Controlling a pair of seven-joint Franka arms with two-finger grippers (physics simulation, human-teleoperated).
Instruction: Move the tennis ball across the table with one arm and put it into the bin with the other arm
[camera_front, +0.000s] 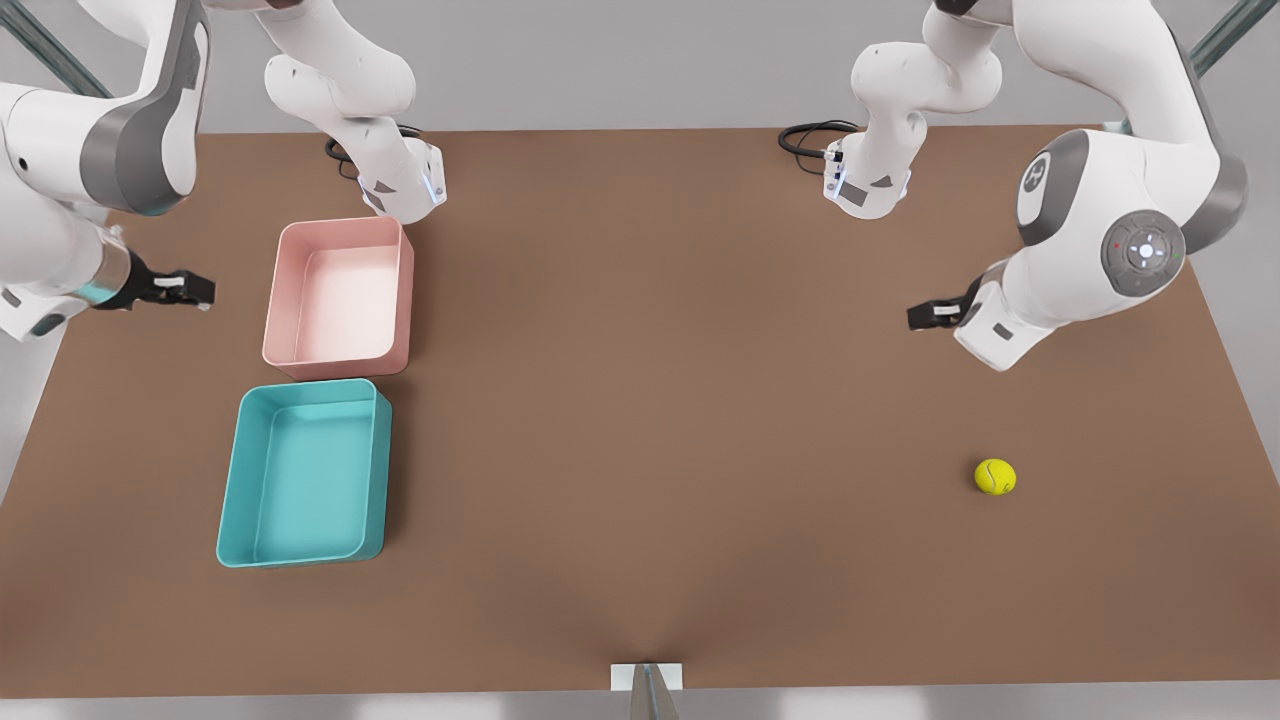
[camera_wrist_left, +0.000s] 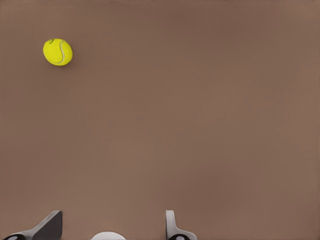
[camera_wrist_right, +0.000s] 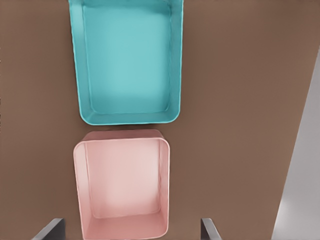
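Observation:
The yellow-green tennis ball (camera_front: 995, 476) lies on the brown table (camera_front: 650, 400) near the front view's right, well apart from both bins. My left gripper (camera_front: 925, 315) hovers above the table behind the ball. In the left wrist view the ball (camera_wrist_left: 57, 52) sits far off from the left gripper (camera_wrist_left: 112, 220), which is open and holds nothing. The teal bin (camera_front: 378, 470) stands at the front view's left with nothing in it. My right gripper (camera_front: 195, 290) waits beside the pink tray. The right wrist view shows it (camera_wrist_right: 131, 225) open above the pink tray, with the teal bin (camera_wrist_right: 176, 65) beyond.
A pink tray (camera_front: 405, 290) of like shape stands right behind the teal bin, nearly touching it; it appears in the right wrist view too (camera_wrist_right: 165, 190). Both arm bases (camera_front: 400, 185) (camera_front: 865, 185) and black cables (camera_front: 810, 135) stand along the back edge. A wide brown stretch separates ball and bins.

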